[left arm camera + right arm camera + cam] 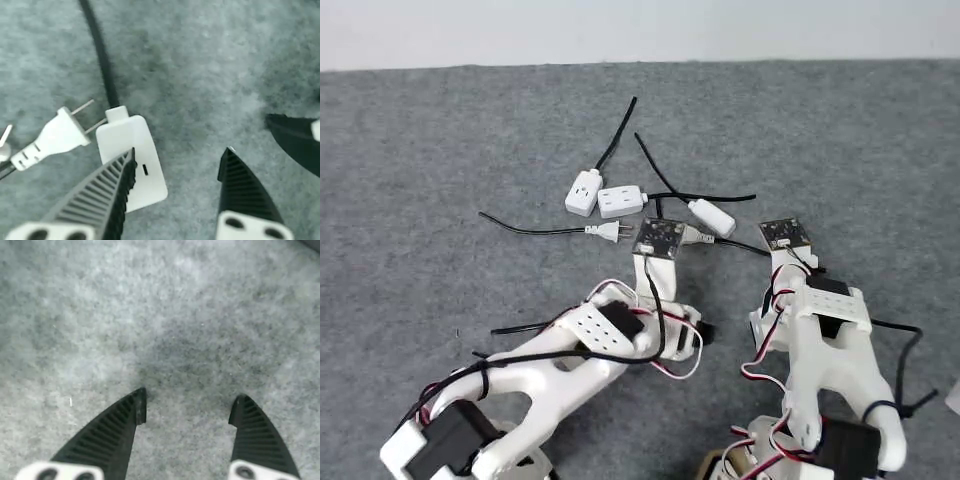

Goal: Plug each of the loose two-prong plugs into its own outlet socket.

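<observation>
In the high view, three white outlet sockets (583,192) (621,201) (712,217) lie on black cords at mid-table. A white two-prong plug (608,232) lies just in front of them. In the left wrist view, my left gripper (177,157) hangs open above the carpet. One of its fingers (117,185) overlaps the edge of a white socket (131,155), and a loose white plug (50,137) lies beside that socket with its prongs bare. My right gripper (189,407) is open over bare carpet with nothing between its fingers.
Grey carpet (840,140) covers the table. Black cords (618,130) trail from the sockets toward the back and to the right. A dark pointed part (295,142) shows at the edge of the left wrist view. Both arms' bodies (830,340) fill the near side.
</observation>
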Controlling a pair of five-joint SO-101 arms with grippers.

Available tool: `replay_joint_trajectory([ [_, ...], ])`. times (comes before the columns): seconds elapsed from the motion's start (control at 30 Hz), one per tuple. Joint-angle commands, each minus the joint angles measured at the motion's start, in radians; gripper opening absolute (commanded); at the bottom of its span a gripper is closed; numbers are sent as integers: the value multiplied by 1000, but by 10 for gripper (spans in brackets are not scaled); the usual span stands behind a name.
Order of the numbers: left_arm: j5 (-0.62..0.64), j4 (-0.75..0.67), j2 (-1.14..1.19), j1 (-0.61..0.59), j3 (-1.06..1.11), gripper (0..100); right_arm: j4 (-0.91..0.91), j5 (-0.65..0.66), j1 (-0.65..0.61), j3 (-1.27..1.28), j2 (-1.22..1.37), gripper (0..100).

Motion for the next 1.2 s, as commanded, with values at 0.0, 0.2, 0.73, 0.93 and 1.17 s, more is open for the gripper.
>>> replay_joint_trajectory([
  [0.0,2,35,9,-68,19,265,-4,14,-15,-26,-4,266],
  [0.2,-32,74,9,-98,19,265,-4,14,-13,-26,-4,266],
  [0.73,-66,94,11,-190,19,265,-4,14,-13,-26,-4,266],
  [0.93,-64,98,9,-210,15,260,-4,14,-13,-25,-4,266],
  [1.17,-83,97,-31,-121,-8,39,-4,12,-13,-25,-5,266],
])
